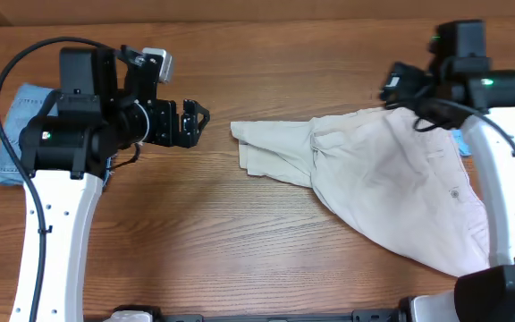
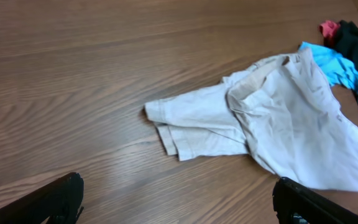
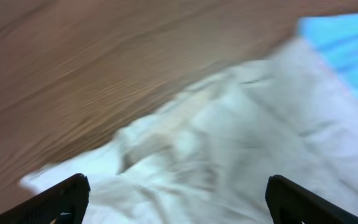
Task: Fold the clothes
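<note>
**Cream shorts lie slantwise, narrow end toward the left arm**

The cream shorts (image 1: 378,174) lie on the right half of the wooden table (image 1: 240,259). Their long axis runs on a slant from a narrow doubled-over leg end near the table's middle out to the broad part at the near right, which passes under the right arm. The narrow end points at the left gripper (image 1: 201,122), which is near it but clear of the cloth. In the left wrist view its fingers (image 2: 58,200) sit at the two lower corners, spread wide apart.

The right gripper (image 1: 401,88) is above the far edge of the shorts. The right wrist view is blurred, but its fingers (image 3: 64,200) also stand wide apart with the cream cloth filling the space beyond them; whether they touch it I cannot tell.

A bright blue cloth (image 2: 344,71) lies against the far right side of the shorts. Folded denim shorts (image 1: 14,134) sit at the far left, partly under the left arm
</note>
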Robot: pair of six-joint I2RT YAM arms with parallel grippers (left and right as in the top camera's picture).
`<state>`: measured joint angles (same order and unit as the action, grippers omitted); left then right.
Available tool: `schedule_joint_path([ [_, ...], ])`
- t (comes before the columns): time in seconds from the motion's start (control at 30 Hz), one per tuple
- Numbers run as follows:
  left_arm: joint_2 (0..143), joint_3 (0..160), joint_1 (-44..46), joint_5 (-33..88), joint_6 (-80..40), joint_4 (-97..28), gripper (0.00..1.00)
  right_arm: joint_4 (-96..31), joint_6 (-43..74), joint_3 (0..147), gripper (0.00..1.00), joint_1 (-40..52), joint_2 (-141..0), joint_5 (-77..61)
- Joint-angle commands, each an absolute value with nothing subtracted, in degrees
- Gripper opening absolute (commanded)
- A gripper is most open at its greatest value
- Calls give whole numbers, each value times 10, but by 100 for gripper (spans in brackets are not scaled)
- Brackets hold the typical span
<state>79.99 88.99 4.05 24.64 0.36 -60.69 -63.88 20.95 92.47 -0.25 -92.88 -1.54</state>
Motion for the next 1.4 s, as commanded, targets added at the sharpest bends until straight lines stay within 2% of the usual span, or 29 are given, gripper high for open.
schedule_joint_path([
  [0.0,849,905,97,244,17,-606,100,-638,209,924,91,-51,-976,-37],
  [0.17,909,905,158,206,17,-610,100,-531,109,909,89,-59,-1061,-45],
  [0.3,925,905,173,182,17,-622,99,-518,75,907,89,-58,-1125,-46],
  [0.33,925,905,173,176,17,-624,100,-517,72,907,87,-58,-1142,-46],
  [0.43,924,905,172,174,17,-627,100,-527,72,907,65,-58,-1182,-48],
  [0.5,923,905,172,173,17,-628,100,-535,72,907,58,-57,-1187,-48],
  [0.53,923,905,172,174,17,-627,100,-537,72,907,47,-57,-1187,-49],
  [0.63,922,908,169,174,16,-628,100,-554,70,907,29,-57,-1185,-57],
  [0.67,921,914,165,183,10,-633,100,-568,62,907,17,-57,-1184,-66],
  [0.73,921,937,161,191,11,-655,100,-591,39,907,4,-57,-1173,-116],
  [0.87,921,1014,139,152,13,-701,100,-645,-5,907,4,-38,-1071,-234],
  [1.0,921,1067,115,131,11,-712,100,-678,-5,907,4,25,-931,-237],
  [1.13,921,1101,95,131,4,-702,100,-719,12,907,4,166,-805,-237],
  [1.27,921,1113,90,131,4,-698,100,-763,28,907,4,299,-776,-237],
  [1.37,921,1113,90,131,4,-698,100,-769,-18,907,8,401,-775,-224],
])
